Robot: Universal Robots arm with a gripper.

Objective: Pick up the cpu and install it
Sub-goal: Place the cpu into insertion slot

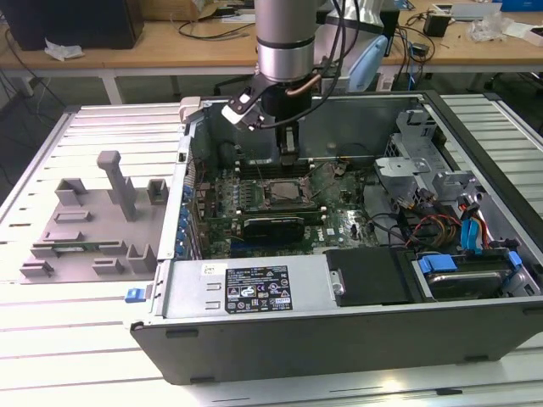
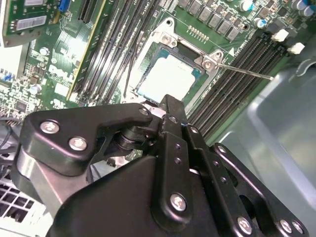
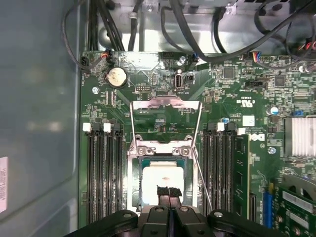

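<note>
Over the open computer case (image 1: 382, 339) in the exterior view, the arm (image 1: 284, 34) reaches straight down, its gripper (image 1: 289, 161) hanging just above the socket (image 1: 278, 192) on the motherboard (image 1: 339, 225). On the exterior view's left a grey fixture (image 1: 85, 229) lies on the table (image 1: 68, 339), apart from the case.

In the first wrist view the cpu (image 3: 163, 180) lies flat inside the socket (image 3: 132, 182), pale top plate up, with the hinged metal frame (image 3: 165, 104) swung open beyond it. Memory slots (image 3: 103, 173) flank the socket on both sides. The gripper (image 3: 169, 193) sits over the chip's edge, fingers pinched together with nothing between them.

In the second wrist view the cpu (image 2: 168, 79) lies seated in the socket, the narrow gripper (image 2: 170, 104) poised at its edge; whether it touches the chip I cannot tell.
</note>
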